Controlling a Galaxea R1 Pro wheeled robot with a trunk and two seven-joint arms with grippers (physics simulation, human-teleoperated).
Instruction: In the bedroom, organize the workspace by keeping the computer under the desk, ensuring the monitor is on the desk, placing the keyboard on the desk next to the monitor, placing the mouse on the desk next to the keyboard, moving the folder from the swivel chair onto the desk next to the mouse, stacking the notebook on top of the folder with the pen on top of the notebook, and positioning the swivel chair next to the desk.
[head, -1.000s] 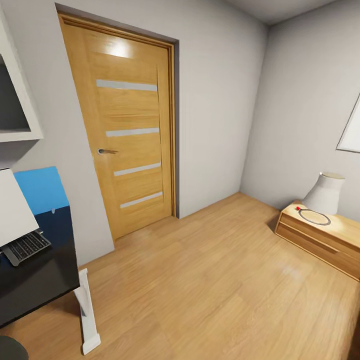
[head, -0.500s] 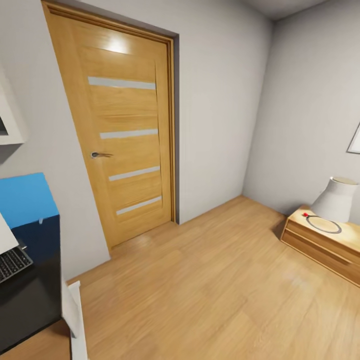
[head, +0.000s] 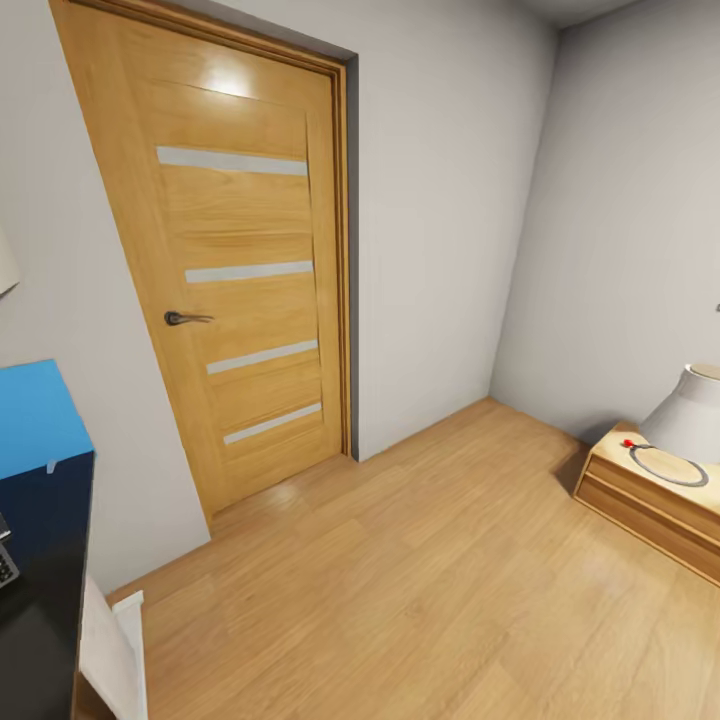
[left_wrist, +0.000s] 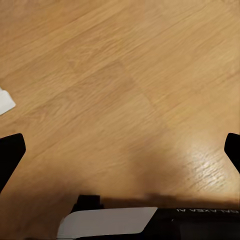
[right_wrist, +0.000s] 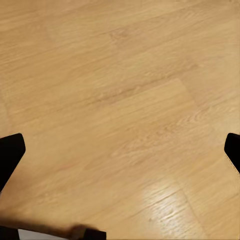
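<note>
At the left edge of the head view is a corner of the desk (head: 45, 640) with its glossy black top and a white leg (head: 115, 650). A bright blue flat piece, apparently a screen panel, stands upright at the desk's far end by the wall. A sliver of the keyboard (head: 3, 566) shows at the frame edge. The monitor, mouse, notebook, pen, computer and swivel chair are out of view. My left gripper (left_wrist: 120, 150) and right gripper (right_wrist: 120, 150) hang open over bare wood floor, holding nothing.
An oak door (head: 240, 270) with frosted strips stands shut ahead. A low wooden nightstand (head: 650, 500) with a white lamp (head: 695, 425) and a ring-shaped cord is at the right. Light wood floor (head: 420, 580) stretches between them. A small white piece (left_wrist: 5, 101) lies on the floor.
The head camera has moved forward: the desk, monitor and keyboard have largely slid out at the left, and the door and nightstand look nearer. Nothing was moved.
</note>
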